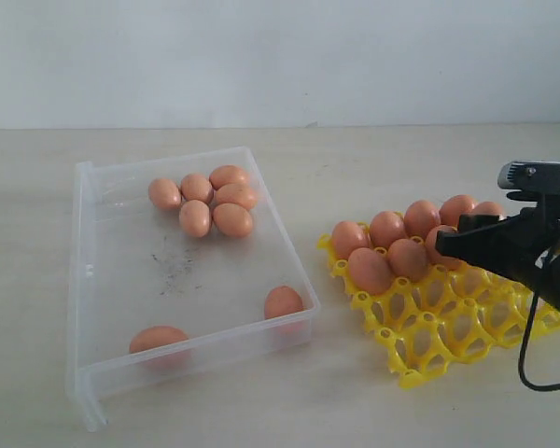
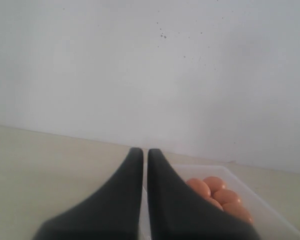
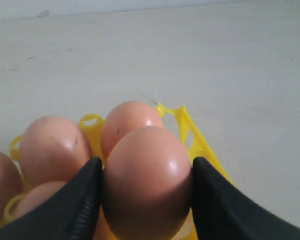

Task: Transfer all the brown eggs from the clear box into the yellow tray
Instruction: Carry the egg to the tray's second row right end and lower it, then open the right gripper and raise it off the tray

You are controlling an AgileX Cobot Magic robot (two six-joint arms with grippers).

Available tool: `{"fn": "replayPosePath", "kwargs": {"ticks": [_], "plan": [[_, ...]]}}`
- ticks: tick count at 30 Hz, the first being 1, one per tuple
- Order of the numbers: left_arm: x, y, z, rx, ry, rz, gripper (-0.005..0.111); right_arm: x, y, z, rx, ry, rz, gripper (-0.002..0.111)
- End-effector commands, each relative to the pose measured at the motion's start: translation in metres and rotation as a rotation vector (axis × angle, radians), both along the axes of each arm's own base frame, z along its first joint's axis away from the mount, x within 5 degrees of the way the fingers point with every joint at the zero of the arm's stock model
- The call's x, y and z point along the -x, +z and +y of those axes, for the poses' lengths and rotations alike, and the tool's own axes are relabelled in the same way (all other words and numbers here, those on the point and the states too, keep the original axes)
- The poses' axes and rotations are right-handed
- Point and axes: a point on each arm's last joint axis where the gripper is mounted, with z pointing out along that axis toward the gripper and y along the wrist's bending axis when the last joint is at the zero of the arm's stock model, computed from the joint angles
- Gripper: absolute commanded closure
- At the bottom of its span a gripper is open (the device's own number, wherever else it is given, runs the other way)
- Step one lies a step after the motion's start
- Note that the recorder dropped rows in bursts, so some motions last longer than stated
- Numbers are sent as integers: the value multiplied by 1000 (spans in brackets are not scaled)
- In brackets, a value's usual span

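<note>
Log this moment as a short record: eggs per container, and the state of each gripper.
clear box: eight brown eggs, six clustered at the far end, two apart by the near wall
yellow tray: far cups filled, at least seven eggs showing; the gripper hides part; near cups empty
right gripper: shut on a brown egg, over the tray
left gripper: shut, nothing between its fingers; outside the exterior view
task: unfinished
</note>
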Motion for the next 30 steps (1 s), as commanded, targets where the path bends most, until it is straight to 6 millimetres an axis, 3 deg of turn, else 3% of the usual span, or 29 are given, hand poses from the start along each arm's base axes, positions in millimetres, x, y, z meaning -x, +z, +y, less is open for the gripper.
{"fn": "replayPosePath", "kwargs": {"ticks": [1,6,8,10,15,18,23,30], "plan": [[0,3,0,19,2,-20,103,-9,-10,1,27,11,50,109],[0,3,0,19,2,-20,103,-10,-13,1,17,0,73,108],[0,3,0,19,2,-20,103,-10,-13,1,18,2,77,102],[0,3,0,19,2,-20,103,-10,-13,2,20,9,79,91],[0,3,0,19,2,-20,103,-9,-15,3,28,29,98,48],[0,3,0,19,2,-20,103,-9,-11,3,44,45,83,44],[0,3,0,19,2,-20,103,-9,21,4,44,59,-17,44],[0,3,0,19,2,-20,103,7,93,3,-64,57,-194,44]]}}
